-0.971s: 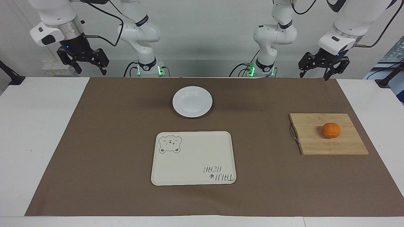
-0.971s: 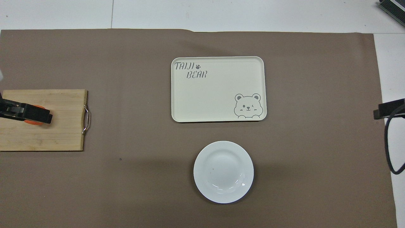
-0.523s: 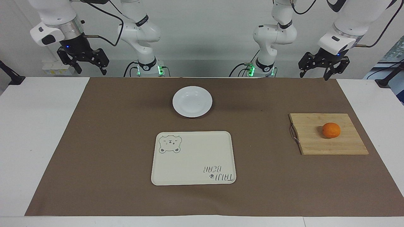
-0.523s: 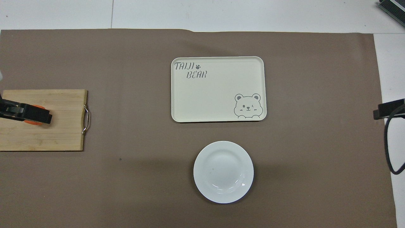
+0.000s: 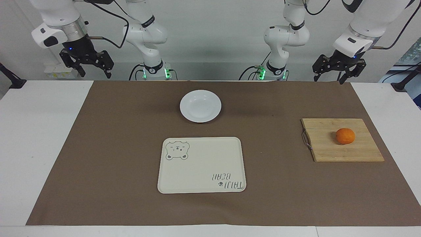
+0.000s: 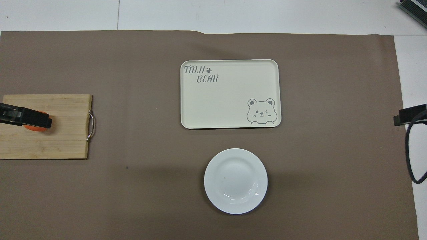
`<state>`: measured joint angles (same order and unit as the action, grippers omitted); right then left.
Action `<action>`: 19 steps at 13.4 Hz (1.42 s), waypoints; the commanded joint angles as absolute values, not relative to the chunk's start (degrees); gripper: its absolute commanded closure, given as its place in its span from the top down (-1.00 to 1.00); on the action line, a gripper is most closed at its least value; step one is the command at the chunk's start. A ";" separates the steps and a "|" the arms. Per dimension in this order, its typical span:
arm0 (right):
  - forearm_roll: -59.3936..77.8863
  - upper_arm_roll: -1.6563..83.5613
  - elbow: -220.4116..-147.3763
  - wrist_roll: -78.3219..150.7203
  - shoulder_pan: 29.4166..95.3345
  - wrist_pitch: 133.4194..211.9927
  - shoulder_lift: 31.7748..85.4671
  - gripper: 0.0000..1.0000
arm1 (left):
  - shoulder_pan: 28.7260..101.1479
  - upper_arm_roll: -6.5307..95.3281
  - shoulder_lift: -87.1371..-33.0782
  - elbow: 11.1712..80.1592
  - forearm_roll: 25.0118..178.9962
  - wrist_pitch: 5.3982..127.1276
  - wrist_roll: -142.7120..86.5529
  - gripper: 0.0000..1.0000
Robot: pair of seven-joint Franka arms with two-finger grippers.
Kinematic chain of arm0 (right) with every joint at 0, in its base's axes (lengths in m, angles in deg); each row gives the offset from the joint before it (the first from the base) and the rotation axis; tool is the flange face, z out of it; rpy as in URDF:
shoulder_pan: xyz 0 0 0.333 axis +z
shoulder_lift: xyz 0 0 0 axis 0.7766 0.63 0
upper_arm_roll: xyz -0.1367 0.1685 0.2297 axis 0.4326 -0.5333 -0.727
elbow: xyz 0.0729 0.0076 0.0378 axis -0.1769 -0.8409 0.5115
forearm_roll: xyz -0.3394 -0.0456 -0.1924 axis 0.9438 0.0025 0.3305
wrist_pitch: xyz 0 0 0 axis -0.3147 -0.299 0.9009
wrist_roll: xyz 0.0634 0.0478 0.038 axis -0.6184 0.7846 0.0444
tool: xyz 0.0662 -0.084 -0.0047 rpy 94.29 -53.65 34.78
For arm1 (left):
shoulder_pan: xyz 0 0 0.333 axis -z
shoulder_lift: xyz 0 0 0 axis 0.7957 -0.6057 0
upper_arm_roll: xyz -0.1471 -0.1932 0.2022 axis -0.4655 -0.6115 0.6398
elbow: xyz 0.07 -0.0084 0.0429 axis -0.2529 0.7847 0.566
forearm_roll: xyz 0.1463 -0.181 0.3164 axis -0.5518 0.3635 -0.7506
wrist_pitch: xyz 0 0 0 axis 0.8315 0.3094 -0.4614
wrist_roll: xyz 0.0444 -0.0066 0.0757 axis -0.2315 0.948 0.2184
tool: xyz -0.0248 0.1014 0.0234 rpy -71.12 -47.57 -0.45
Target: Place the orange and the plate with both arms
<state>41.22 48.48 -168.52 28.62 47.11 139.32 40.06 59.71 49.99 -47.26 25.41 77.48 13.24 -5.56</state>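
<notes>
On the brown mat (image 5: 115, 148) that covers the middle of my white desk (image 5: 36, 131) sit all my things. My white plate (image 5: 200, 106) lies flat near the middle, close to my end of the desk. Just past it, farther from me, lies a cream tray (image 5: 201, 165) with a bear drawn in one corner and the words TAIJI BEAR in another. Nothing sits on the tray, and the plate and tray do not touch.

My orange (image 5: 345, 136) rests on a wooden board (image 5: 329, 151) toward my left arm's end of the desk. The board has a small metal handle (image 5: 306, 139) on the side that faces the tray. The orange is well apart from the plate.

My left gripper (image 5: 338, 70) hangs up in the air above the left end of the desk, high over the wooden board. Its jaws are spread apart and hold nothing. From above, it covers part of the orange, but it is not touching it.

My right gripper (image 5: 86, 64) hangs in the air over the other end of the desk, by the middle of the mat's right edge. Its jaws are spread apart too, with nothing in them.
</notes>
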 commanded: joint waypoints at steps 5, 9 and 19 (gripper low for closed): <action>40.36 48.33 -169.17 29.69 46.82 139.83 39.59 1.00 | 51.59 49.89 -48.11 33.83 78.10 27.43 6.86 1.00; 40.36 48.33 -169.17 29.69 46.82 139.83 39.59 1.00 | 47.02 49.89 -52.41 36.30 78.01 35.44 13.28 1.00; 40.36 48.33 -169.17 29.61 46.82 139.83 39.50 1.00 | 41.73 49.98 -61.81 50.02 78.01 60.15 13.20 1.00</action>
